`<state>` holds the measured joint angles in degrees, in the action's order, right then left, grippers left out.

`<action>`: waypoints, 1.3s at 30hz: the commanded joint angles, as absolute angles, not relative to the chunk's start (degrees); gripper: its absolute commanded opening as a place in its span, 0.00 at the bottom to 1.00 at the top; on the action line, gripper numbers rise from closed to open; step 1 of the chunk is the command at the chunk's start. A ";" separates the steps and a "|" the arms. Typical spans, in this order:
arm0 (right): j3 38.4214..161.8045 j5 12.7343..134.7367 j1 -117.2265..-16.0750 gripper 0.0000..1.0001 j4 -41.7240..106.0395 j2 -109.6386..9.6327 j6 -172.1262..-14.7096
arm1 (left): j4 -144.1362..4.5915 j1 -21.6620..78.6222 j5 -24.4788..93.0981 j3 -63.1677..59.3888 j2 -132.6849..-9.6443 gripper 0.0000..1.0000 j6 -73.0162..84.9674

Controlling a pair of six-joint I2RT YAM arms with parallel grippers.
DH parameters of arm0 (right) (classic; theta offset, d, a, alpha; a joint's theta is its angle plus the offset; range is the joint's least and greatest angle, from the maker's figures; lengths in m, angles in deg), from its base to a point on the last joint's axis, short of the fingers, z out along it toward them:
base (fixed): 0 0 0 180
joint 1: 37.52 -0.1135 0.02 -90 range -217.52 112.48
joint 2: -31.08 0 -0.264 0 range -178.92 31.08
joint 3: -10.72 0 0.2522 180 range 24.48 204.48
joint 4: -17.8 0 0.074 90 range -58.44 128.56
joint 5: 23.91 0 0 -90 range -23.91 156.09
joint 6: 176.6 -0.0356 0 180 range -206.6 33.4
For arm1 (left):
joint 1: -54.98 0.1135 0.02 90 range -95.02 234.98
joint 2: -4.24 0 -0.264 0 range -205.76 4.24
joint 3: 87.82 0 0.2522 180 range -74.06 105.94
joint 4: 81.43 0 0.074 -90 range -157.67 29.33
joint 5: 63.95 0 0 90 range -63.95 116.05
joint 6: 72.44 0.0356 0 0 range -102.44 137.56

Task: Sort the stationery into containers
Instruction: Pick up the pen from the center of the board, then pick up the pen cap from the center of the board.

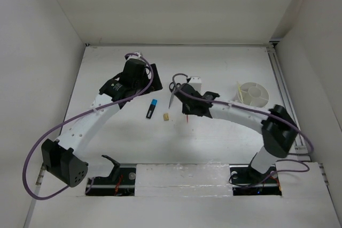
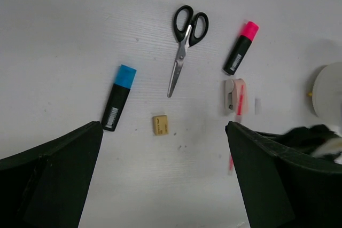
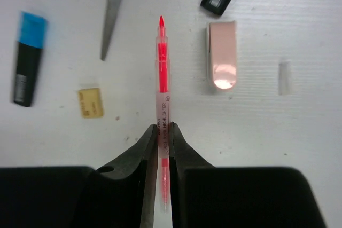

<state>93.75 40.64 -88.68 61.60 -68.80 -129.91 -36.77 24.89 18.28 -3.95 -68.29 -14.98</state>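
My right gripper (image 3: 163, 130) is shut on the thin red pen (image 3: 162, 73), whose tip points away from me; I cannot tell whether the pen is off the table. In the top view this gripper (image 1: 188, 111) is at mid-table. My left gripper (image 2: 163, 185) is open and empty, hovering above the items. Below it lie black-handled scissors (image 2: 184, 46), a blue-cap marker (image 2: 118, 97), a pink-cap marker (image 2: 240, 47), a tan eraser (image 2: 160, 124) and a small pink object (image 2: 233, 94). The round white tub (image 1: 252, 93) stands to the right with the pale yellow stick (image 1: 239, 93) leaning in it.
A small clear piece (image 3: 285, 77) lies right of the small pink object (image 3: 222, 57). White walls enclose the table on the left, back and right. A metal rail (image 1: 283, 94) runs along the right edge, just beyond the tub.
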 commanded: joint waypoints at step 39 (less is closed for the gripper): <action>90.40 23.20 -77.60 0.00 86.41 -10.06 -127.74 | -27.77 -4.87 6.28 46.88 -128.56 0.58 -37.63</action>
